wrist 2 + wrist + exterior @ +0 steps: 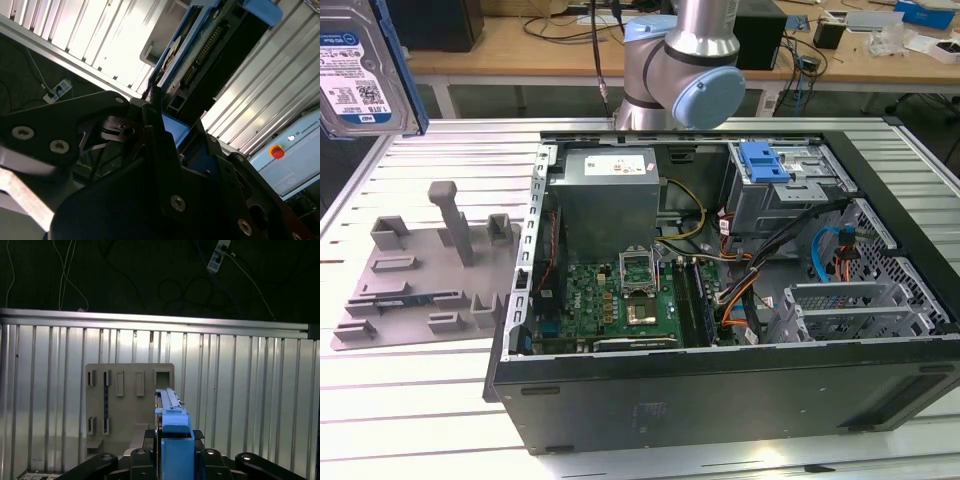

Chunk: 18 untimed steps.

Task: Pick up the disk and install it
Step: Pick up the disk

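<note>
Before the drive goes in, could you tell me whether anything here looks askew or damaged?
Nothing stands out. The disk sits straight, edge-on in the gripper, clear of the table; the open computer case looks intact.

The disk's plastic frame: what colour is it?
Blue; the disk frame shows best in the first wrist view.

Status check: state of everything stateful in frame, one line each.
disk: held above the table, not installed
pincer: shut on the disk
computer case: on its side, open
drive cage: inside the case, disk not in it
</note>
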Motion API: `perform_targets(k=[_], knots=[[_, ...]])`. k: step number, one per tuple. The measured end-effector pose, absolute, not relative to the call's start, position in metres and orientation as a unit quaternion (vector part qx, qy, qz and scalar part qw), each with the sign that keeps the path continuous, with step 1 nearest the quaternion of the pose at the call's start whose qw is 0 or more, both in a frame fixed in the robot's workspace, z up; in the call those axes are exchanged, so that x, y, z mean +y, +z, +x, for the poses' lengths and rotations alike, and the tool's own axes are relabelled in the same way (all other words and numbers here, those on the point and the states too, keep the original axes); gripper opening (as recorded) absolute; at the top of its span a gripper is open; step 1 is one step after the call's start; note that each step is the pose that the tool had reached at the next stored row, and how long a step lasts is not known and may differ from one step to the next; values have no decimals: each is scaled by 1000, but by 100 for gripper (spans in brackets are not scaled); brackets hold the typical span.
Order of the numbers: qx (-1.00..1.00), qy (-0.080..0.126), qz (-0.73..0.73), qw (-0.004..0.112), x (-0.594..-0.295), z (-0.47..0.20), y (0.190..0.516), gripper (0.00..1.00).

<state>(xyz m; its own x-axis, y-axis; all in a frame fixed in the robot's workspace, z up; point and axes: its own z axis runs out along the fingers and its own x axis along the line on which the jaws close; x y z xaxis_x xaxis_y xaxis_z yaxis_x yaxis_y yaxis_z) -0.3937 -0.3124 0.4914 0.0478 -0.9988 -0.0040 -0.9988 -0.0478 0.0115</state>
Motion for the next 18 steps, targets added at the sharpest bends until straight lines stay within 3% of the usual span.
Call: perform_targets(k=[18], knots=[[-690,-6,724,2,-334,-332,494,37]])
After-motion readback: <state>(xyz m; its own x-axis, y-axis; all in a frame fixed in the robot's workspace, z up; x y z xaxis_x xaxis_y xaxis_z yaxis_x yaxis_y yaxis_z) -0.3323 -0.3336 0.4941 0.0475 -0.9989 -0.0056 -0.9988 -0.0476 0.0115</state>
